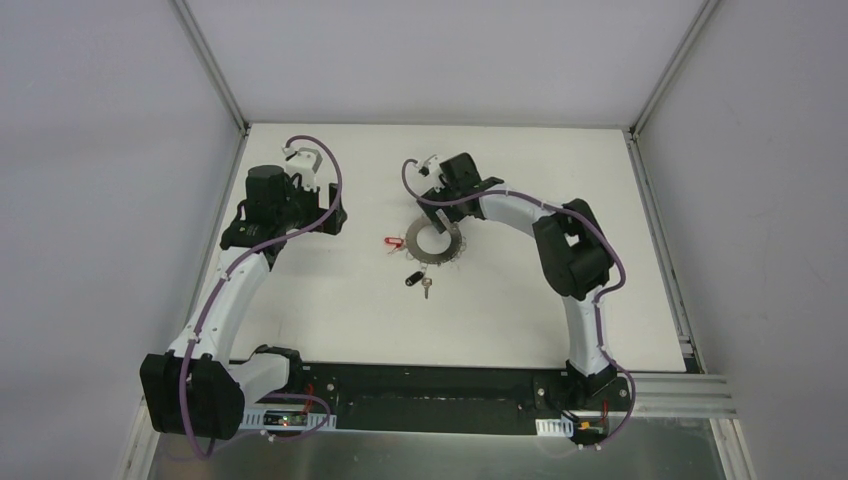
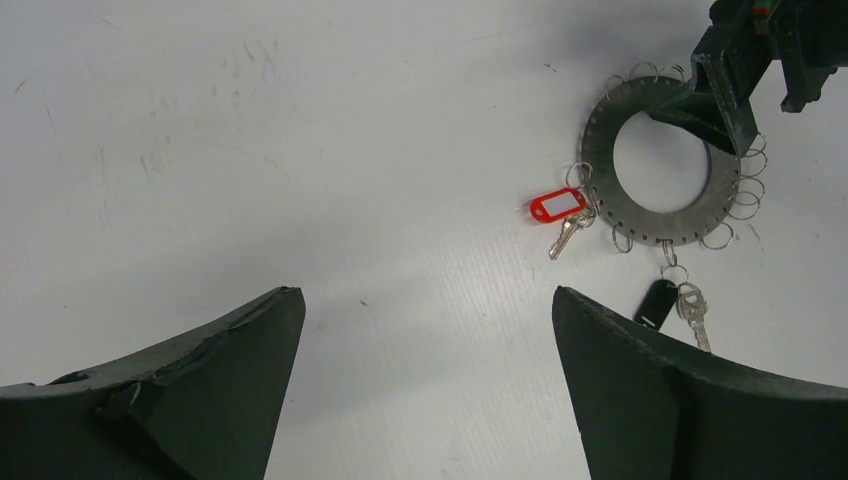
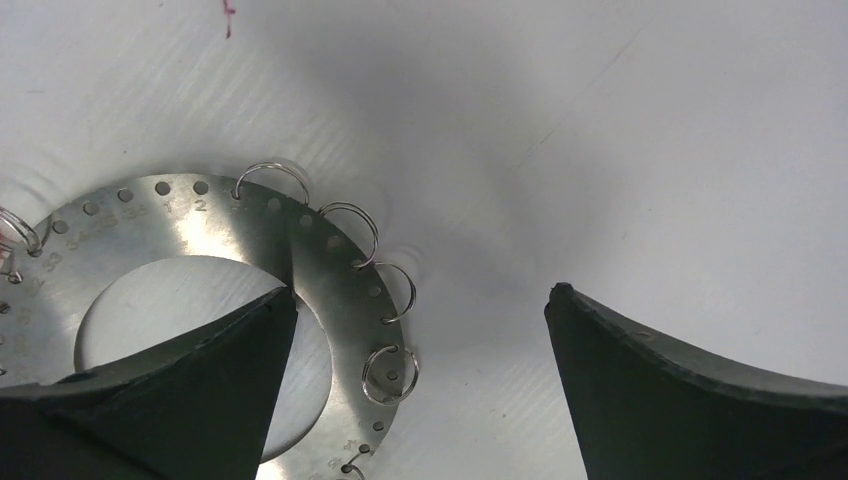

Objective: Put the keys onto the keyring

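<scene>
Keyring (image 2: 640,225) lies flat on the table (image 1: 330,320), with the red-headed key (image 2: 558,207) seemingly hooked to a loop at its left rim and the black-headed key (image 2: 655,302) at its near rim. Right gripper (image 3: 422,291), jaws spread, straddles the keyring's far band, probably to pin it steady. Left gripper (image 2: 428,292), spread and empty, hovers well left of the keyring, free to handle either key.

White table (image 1: 330,320), lightly scuffed; small red mark (image 3: 228,18) at upper left of the right wrist view. Keyring (image 2: 650,228) lies flat near centre of the top view, with wire loops (image 3: 272,165) round its rim. Red-headed key (image 2: 558,206) lies at its left edge, on a loop. Black-headed key (image 2: 656,302) and silver key (image 2: 693,310) lie side by side just below it, linked to a bottom loop.
</scene>
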`<state>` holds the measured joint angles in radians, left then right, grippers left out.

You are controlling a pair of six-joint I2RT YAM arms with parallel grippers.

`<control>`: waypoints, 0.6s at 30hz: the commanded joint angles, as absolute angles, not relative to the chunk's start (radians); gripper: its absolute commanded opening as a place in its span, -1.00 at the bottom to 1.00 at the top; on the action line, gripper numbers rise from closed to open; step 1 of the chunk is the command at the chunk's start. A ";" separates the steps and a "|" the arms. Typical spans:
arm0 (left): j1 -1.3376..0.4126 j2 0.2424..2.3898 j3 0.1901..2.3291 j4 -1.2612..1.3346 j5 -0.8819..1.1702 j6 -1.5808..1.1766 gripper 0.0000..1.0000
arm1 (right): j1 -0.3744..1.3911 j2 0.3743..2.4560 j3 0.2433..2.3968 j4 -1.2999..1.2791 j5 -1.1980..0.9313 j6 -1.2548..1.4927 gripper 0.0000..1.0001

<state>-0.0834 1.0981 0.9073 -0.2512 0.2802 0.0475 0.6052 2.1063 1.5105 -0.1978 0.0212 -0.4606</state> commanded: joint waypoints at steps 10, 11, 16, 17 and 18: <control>-0.077 1.085 0.948 -0.251 0.246 0.034 0.98 | 0.545 2.026 1.531 -0.272 0.012 -0.476 0.99; -0.078 1.078 0.946 -0.245 0.229 0.035 0.98 | 0.541 1.995 1.523 -0.279 0.011 -0.466 0.99; -0.077 1.031 0.939 -0.225 0.161 0.058 0.98 | 0.505 1.830 1.497 -0.318 -0.092 -0.402 0.99; -0.077 1.025 0.938 -0.225 0.157 0.061 0.98 | 0.497 1.799 1.493 -0.322 -0.100 -0.391 0.99; -0.077 1.022 0.938 -0.227 0.158 0.061 0.98 | 0.486 1.770 1.490 -0.327 -0.105 -0.382 0.99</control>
<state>-0.0834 1.0725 0.9112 -0.2516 0.2058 0.0441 0.5179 1.9617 1.4841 -0.3054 -0.0402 -0.4416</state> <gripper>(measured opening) 0.990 0.995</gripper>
